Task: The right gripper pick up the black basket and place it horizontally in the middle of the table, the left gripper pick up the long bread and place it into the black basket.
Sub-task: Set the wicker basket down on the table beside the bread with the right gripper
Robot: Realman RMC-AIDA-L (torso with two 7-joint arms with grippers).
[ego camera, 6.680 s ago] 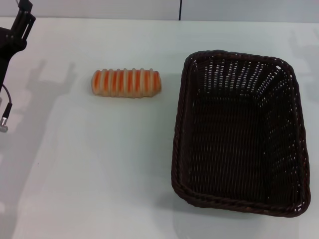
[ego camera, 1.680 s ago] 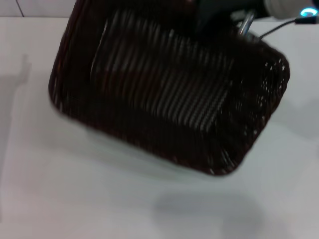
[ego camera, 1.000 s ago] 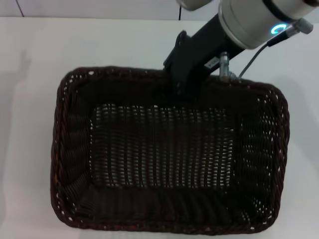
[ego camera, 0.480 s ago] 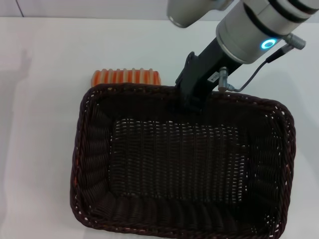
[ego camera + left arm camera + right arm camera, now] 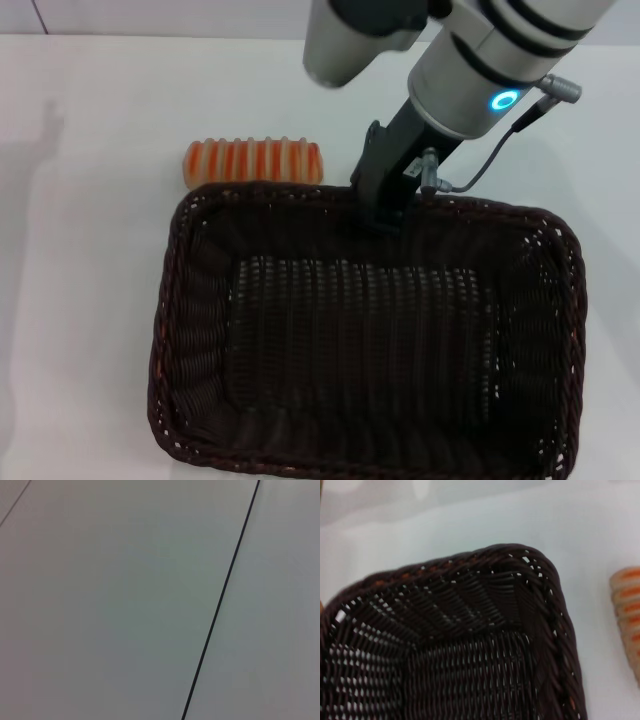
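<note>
Black basket (image 5: 365, 335): lengthwise over the middle of the table (image 5: 90, 300), open side up, empty; far long rim under the gripper.
Change in basket: half a second back slightly nearer the camera and more skewed; now squarer to the table edge and still being lowered to the surface, contact underneath not visible.
Right gripper (image 5: 385, 205): at the middle of the far rim, black body reaching down from the blue-ringed arm; apparently pinching the rim, but fingertips hidden against the dark weave, so grip not confirmed.
Right wrist view: looking into one corner of the basket (image 5: 470, 645), with an end of the loaf at the picture's edge (image 5: 627, 615).
Long bread (image 5: 254, 161): on the table just beyond the basket's far left corner, close to the rim, whether touching unclear; more of it uncovered than half a second ago.
Left gripper: out of sight; its wrist camera showing only a plain pale surface crossed by a thin dark line.
Meaning for the task: placing of the basket judged nearly done, release and retreat of the right arm still to come; bread step not yet begun.
Risk: bread so near the rim that a nudge of the basket could shove it.
</note>
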